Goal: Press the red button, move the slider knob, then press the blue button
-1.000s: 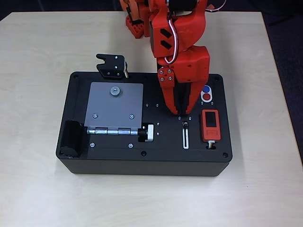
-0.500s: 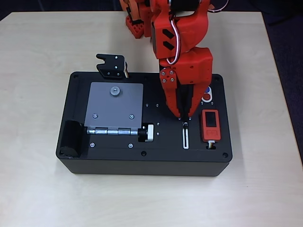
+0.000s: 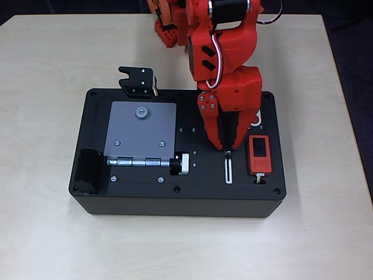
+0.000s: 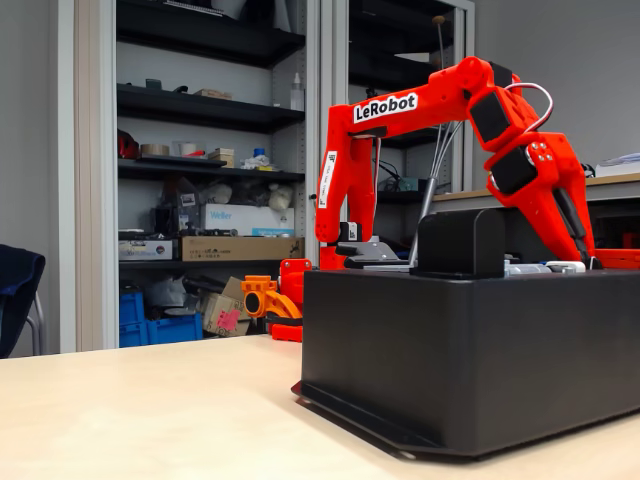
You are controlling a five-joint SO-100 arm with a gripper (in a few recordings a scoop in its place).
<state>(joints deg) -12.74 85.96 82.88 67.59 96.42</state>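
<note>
So my jaws are pinched narrow, holding nothing, tips right at the top of the slot where the knob sits. Looks like step 2; the blue button's hidden under my arm.

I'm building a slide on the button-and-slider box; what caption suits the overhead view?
Orange arm's gripper points down at the top end of the white-rimmed slider slot on the black box.
</note>
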